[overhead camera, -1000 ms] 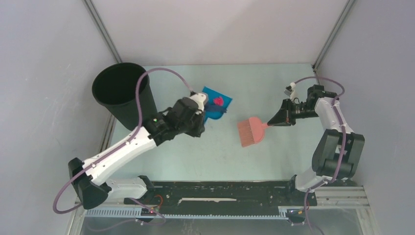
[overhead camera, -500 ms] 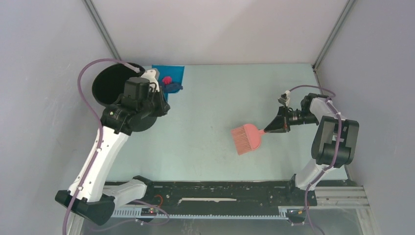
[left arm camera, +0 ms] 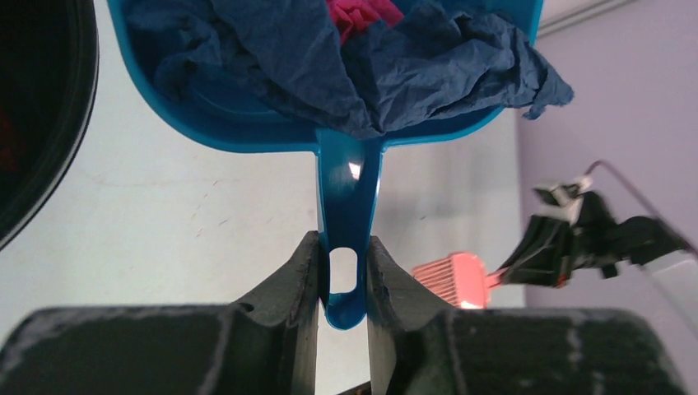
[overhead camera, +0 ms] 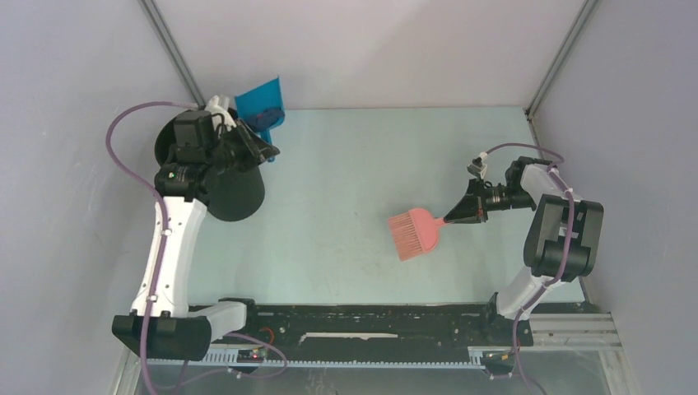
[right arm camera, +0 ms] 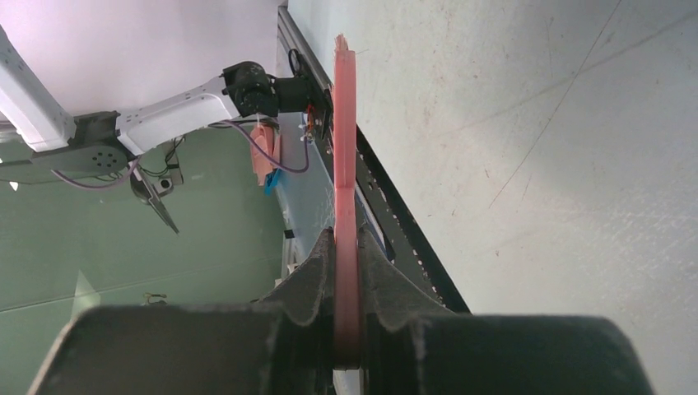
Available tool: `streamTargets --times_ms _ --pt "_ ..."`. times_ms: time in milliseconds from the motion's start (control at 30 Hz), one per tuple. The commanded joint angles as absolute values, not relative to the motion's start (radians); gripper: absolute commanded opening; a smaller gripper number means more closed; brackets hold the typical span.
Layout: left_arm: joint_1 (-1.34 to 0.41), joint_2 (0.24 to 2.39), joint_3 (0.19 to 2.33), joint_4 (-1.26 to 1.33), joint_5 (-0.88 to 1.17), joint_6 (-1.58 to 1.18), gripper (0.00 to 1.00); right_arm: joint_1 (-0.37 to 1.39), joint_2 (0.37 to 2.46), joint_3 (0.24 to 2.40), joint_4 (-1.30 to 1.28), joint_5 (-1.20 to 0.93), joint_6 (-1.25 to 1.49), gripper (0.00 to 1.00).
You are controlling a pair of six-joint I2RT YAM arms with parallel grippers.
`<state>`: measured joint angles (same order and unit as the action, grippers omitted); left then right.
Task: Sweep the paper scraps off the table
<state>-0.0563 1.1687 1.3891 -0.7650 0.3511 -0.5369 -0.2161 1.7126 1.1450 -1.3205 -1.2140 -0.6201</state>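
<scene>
Left gripper [left arm camera: 343,247] clamps the dustpan [left arm camera: 349,185] by its handle, paper scraps [left arm camera: 411,66] just ahead and bin [left arm camera: 33,123] alongside, likely for dumping, while right gripper [right arm camera: 346,247] pinches the brush [right arm camera: 344,123].

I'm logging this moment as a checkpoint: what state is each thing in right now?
Blue plastic dustpan: raised, loaded, handle clamped in left tool.
Crumpled dark blue and red paper scraps: lying in the dustpan.
Pink bristle brush: handle clamped in right tool.
Round black bin: standing, open-topped.
</scene>
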Motion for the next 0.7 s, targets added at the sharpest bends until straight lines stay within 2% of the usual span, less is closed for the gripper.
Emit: streamTargets --times_ms 0,467,667 --pt "-0.004 1.147 1.434 -0.582 0.476 -0.688 0.00 -0.207 1.708 1.149 -1.342 -1.256 -0.641 0.00" --pt "0.204 1.019 1.048 -0.018 0.619 -1.125 0.00 -0.190 1.704 1.151 -1.342 -1.252 -0.641 0.00" --pt "0.251 0.946 0.766 0.549 0.597 -1.455 0.00 -0.182 1.704 1.150 -1.342 -1.249 -0.640 0.00"
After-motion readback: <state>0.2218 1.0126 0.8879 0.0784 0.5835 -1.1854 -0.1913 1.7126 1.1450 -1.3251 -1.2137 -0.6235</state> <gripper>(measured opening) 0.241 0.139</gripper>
